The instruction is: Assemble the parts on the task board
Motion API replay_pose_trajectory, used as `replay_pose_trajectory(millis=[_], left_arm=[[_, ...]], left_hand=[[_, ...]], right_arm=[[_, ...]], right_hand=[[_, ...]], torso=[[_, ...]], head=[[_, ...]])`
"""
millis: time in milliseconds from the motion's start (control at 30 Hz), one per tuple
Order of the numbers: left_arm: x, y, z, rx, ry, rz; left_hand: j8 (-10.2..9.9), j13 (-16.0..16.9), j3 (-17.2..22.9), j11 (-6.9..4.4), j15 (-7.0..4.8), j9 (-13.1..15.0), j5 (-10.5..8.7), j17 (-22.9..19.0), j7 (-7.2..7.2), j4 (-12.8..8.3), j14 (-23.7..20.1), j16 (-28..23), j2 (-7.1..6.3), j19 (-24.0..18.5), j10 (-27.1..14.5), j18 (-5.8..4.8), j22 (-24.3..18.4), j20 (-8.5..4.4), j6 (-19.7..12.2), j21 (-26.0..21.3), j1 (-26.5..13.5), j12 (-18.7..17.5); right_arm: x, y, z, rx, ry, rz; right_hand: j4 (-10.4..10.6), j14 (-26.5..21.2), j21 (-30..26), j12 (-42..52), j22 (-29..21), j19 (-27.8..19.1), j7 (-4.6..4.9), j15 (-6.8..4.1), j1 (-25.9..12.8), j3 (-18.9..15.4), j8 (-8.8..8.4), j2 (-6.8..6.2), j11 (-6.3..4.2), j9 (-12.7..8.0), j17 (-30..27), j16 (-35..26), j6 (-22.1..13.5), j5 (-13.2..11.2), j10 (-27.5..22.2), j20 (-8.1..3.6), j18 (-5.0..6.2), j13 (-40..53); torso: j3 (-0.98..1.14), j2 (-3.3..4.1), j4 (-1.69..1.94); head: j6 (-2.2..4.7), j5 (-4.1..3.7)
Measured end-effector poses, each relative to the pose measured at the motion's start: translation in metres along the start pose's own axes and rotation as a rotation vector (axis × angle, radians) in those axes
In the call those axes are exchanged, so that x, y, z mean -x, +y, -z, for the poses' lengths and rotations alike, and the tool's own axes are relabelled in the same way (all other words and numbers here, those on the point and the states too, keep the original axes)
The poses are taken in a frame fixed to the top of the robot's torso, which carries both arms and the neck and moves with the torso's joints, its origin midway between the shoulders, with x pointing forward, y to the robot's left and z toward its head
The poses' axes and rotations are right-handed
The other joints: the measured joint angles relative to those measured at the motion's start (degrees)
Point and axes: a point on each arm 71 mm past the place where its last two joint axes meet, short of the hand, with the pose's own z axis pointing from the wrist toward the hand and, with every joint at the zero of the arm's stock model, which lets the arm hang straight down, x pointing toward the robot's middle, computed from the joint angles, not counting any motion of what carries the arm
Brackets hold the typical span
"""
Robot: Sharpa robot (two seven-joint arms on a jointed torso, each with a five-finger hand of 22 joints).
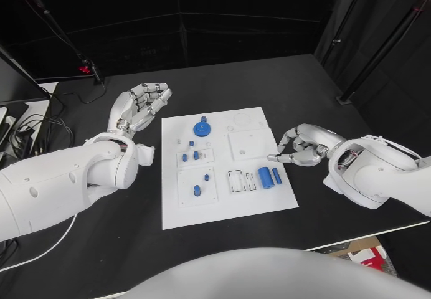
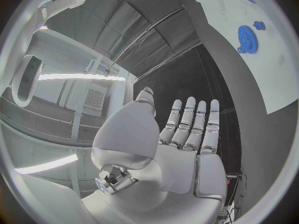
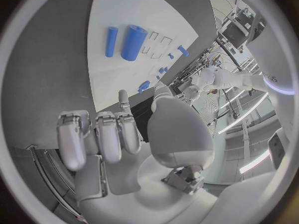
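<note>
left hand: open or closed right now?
Open. The left hand lies beside the task board with fingers stretched out straight and nothing in its palm, as the left wrist view also shows.

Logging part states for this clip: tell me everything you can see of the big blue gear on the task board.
The blue gear is a flat, toothed wheel, plastic by its look, lying face up near the far edge of the white task board, on the side toward the left hand. A much smaller blue piece sits right at its far rim; whether they mesh cannot be told. No hand touches it.
</note>
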Motion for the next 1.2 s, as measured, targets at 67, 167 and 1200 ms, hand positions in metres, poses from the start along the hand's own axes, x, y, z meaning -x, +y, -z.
replay_pose_trajectory(millis=[67, 167, 1200], left_arm=[[0.000, 0.000, 0.000, 0.000, 0.000, 0.000], [0.001, 0.000, 0.000, 0.001, -0.001, -0.001], [0.007, 0.004, 0.002, 0.008, -0.011, -0.008]], left_hand=[[0.00, 0.00, 0.00, 0.00, 0.00, -0.01, 0.00, 0.00, 0.00, 0.00, 0.00, 0.00, 0.00, 0.00, 0.00, 0.00, 0.00, 0.00, 0.00, 0.00, 0.00, 0.00], [0.00, 0.00, 0.00, 0.00, 0.00, -0.01, 0.00, -0.05, 0.00, 0.00, 0.00, 0.00, 0.00, 0.00, 0.00, 0.00, 0.00, 0.00, 0.00, 0.00, 0.00, 0.00], [0.00, 0.00, 0.01, 0.00, 0.00, -0.05, 0.00, -0.14, 0.00, -0.01, 0.00, 0.00, 0.00, 0.00, 0.01, 0.00, -0.18, 0.00, 0.00, 0.00, 0.00, 0.24]], right_arm=[[-0.002, 0.003, 0.000, -0.012, 0.008, 0.025], [-0.005, 0.006, 0.001, -0.026, 0.020, 0.058], [-0.039, 0.025, -0.007, -0.087, 0.195, 0.230]], right_hand=[[0.06, 0.00, 0.00, 0.00, 0.00, -0.20, -0.05, 0.00, -0.41, 0.06, 0.00, -0.41, -0.18, -0.03, 0.00, 0.00, 0.46, 0.00, 0.18, -0.20, 0.01, 0.00], [0.09, 0.00, 0.00, 0.00, 0.00, -0.21, -0.23, -0.01, -1.15, 0.51, 0.00, -0.55, -0.39, -0.14, 0.00, 0.00, 0.88, 0.00, -0.02, -0.20, 0.01, 0.00], [-0.07, -0.01, 0.00, 0.00, -0.02, -0.22, -0.43, -0.40, -1.37, 1.93, -0.70, -0.77, -0.59, -0.21, -0.02, 0.00, 1.37, -3.55, 0.19, -0.62, 0.03, -0.01]], torso=[[0.02, 0.00, 0.03], [0.02, 0.00, 0.08], [0.04, -0.07, 0.12]], head=[[0.00, -0.11], [0.00, -0.26], [0.00, 0.35]])
